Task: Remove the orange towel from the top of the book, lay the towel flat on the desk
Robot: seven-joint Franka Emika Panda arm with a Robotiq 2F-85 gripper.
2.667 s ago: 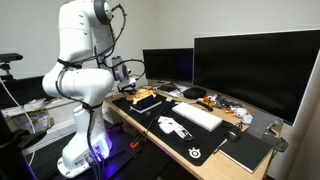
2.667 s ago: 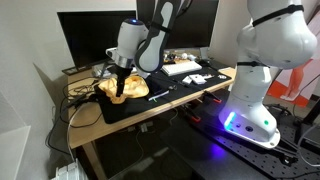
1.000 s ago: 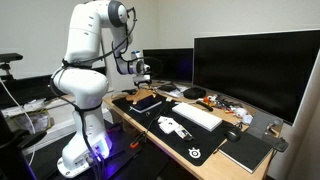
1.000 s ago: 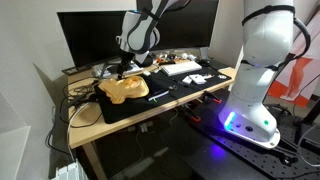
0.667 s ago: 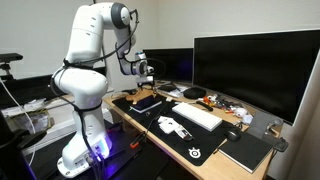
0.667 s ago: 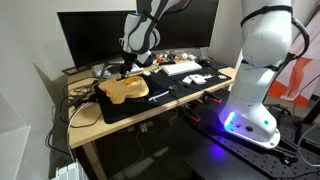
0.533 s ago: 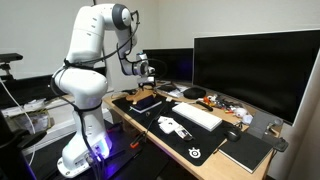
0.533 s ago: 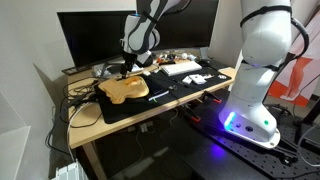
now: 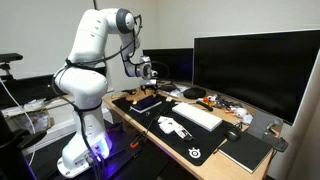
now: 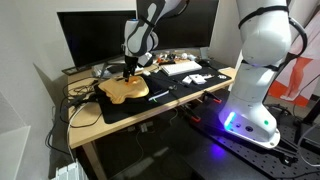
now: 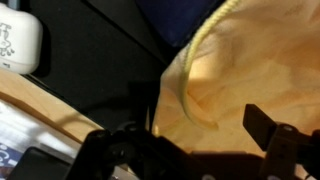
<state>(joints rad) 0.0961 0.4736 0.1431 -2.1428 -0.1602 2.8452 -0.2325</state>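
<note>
The orange towel (image 10: 122, 88) lies spread on the black desk mat (image 10: 130, 108) at the end of the desk. It fills the right half of the wrist view (image 11: 250, 70), with a fold ridge across it. A dark blue book edge (image 11: 175, 15) shows just beyond the towel. My gripper (image 10: 128, 70) hangs a short way above the towel, apart from it. In the wrist view its two fingers (image 11: 183, 135) stand wide apart with nothing between them. In an exterior view the gripper (image 9: 150, 78) is over the near end of the desk.
Two dark monitors (image 9: 255, 70) line the back of the desk. A white keyboard (image 9: 197, 116), a white device (image 9: 175, 126) and a dark notebook (image 9: 245, 150) lie further along. A white box (image 11: 20, 45) sits beside the mat. Cables (image 10: 85, 92) crowd the desk corner.
The gripper was down at the bunched towel 2.7 s ago. It has since moved sideways, and the towel lies flatter. Over the last second the arm moved well sideways and slightly down.
</note>
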